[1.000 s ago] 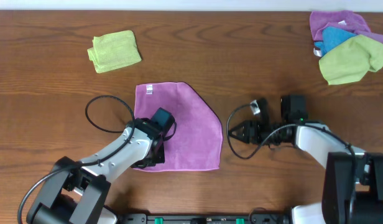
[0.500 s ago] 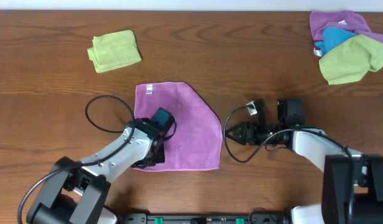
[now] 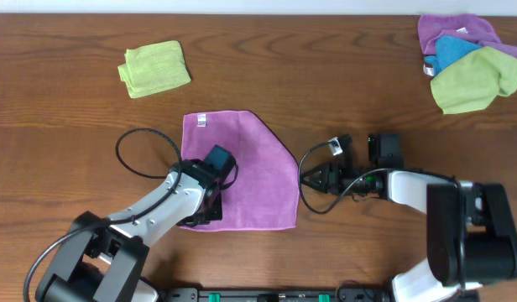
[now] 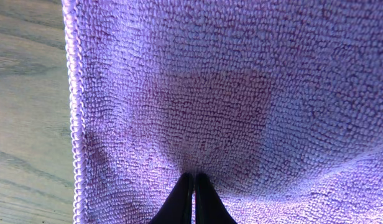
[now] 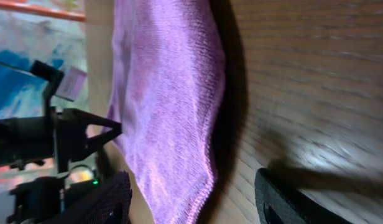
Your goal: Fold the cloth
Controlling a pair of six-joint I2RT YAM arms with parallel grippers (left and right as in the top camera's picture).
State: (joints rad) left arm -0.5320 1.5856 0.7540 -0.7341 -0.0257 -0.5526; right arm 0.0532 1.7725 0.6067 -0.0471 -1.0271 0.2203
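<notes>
the cloth (image 3: 250,168) lies spread on the table (image 3: 342,92), near the front and a little left of the middle, its white tag (image 3: 201,120) at the far left corner and its far right corner cut off on a slant. the left gripper (image 4: 193,190) stands on the cloth's near left part, fingers pressed together, tips sunk into the pile. the right gripper (image 3: 307,178) lies low just beside the cloth's right edge, fingers spread, nothing between them but that edge; whether it touches is unclear. a folded lime-green cloth (image 3: 154,69) sits far left; far right, a heap of lavender cloth (image 3: 451,29), blue cloth (image 3: 456,52) and crumpled green cloth (image 3: 477,81). a cable loop (image 3: 134,158) lies left of the cloth
</notes>
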